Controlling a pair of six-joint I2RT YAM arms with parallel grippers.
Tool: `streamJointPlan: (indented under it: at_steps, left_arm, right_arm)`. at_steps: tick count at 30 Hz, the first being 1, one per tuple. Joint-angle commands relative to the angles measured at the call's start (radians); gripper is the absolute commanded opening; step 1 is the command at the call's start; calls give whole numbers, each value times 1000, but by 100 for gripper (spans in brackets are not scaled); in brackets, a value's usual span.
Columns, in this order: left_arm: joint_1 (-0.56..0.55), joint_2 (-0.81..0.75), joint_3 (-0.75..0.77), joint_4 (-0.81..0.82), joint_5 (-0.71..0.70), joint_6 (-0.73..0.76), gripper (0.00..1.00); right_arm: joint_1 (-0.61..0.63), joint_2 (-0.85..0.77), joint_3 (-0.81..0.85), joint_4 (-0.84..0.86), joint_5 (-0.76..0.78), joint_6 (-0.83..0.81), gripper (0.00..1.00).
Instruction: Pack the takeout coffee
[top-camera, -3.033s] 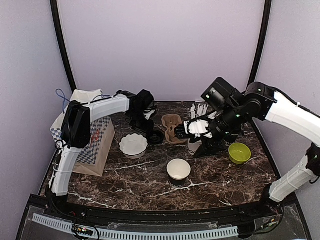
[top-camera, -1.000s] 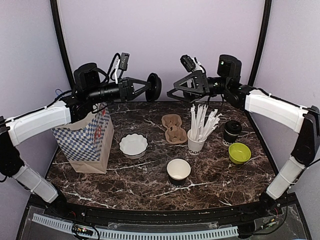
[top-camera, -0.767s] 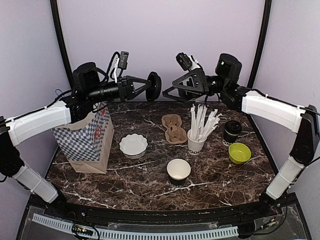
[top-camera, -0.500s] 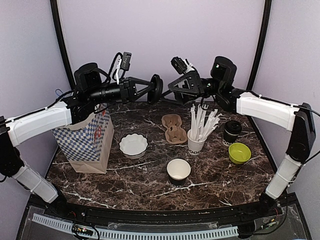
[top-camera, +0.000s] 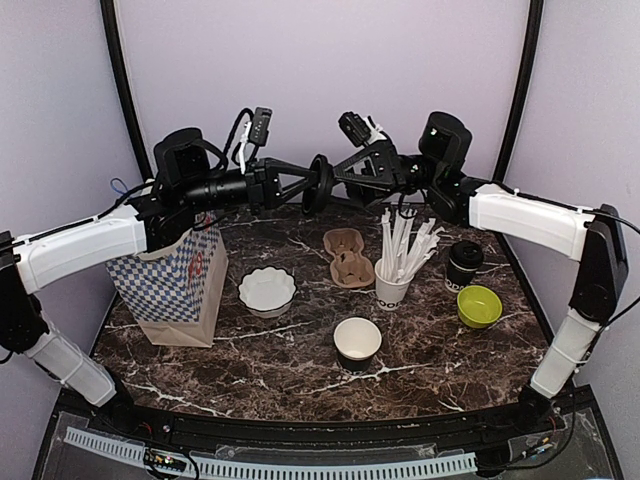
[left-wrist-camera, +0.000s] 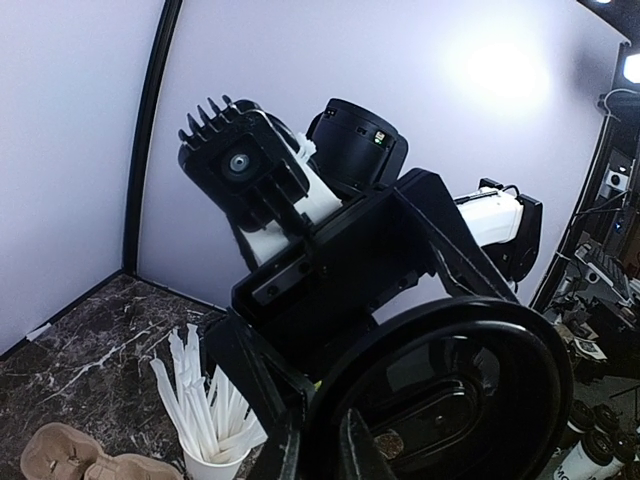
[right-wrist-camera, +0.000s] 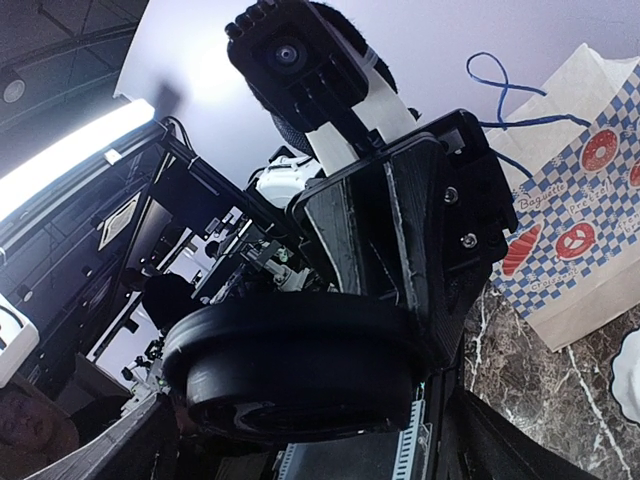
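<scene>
My left gripper (top-camera: 310, 185) is shut on the rim of a black plastic lid (top-camera: 321, 183), held edge-up in the air above the back of the table. The left wrist view shows the lid (left-wrist-camera: 445, 395) pinched between my fingers (left-wrist-camera: 288, 452). My right gripper (top-camera: 338, 181) is open and faces it, one finger on each side of the lid (right-wrist-camera: 300, 360); I cannot tell whether they touch. One black cup (top-camera: 357, 341) stands open and white inside at the table's centre front. The other black cup (top-camera: 463, 263) stands lidded at the right.
A checkered paper bag (top-camera: 175, 275) stands at the left. A white scalloped bowl (top-camera: 267, 290), a brown cup carrier (top-camera: 347, 257), a white cup of straws (top-camera: 393, 285) and a lime-green bowl (top-camera: 479, 305) sit across the marble table (top-camera: 250, 370).
Both arms lifted off the table, the left carrying the lid. Over the last second the two grippers closed in on each other, and the lid now sits between the right gripper's open fingers.
</scene>
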Motion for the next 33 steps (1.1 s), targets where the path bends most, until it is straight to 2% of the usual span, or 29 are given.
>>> streamJointPlan:
  at_steps: [1,7,13,20,29,31,33]
  left_arm:
    - [-7,3,22,27,-32,24,13]
    - [-12,9,25,42,-62,21,11]
    - [-16,10,25,50,-87,23,10]
    - [-25,12,22,54,-108,30,10]
    - [-30,14,15,41,-139,51,9]
    - [-31,13,13,33,-148,58,11]
    - [-31,10,11,21,-162,66,19]
  right_arm:
    - [8,-15,15,59,-2,22,92]
    - [8,-5,18,61,3,35,92]
    - [8,3,16,48,17,34,87]
    - [8,11,32,-37,35,-19,85]
    - [5,20,44,-48,38,-37,72]
    - [3,23,54,-81,38,-60,69]
    - [2,21,66,-138,39,-109,66]
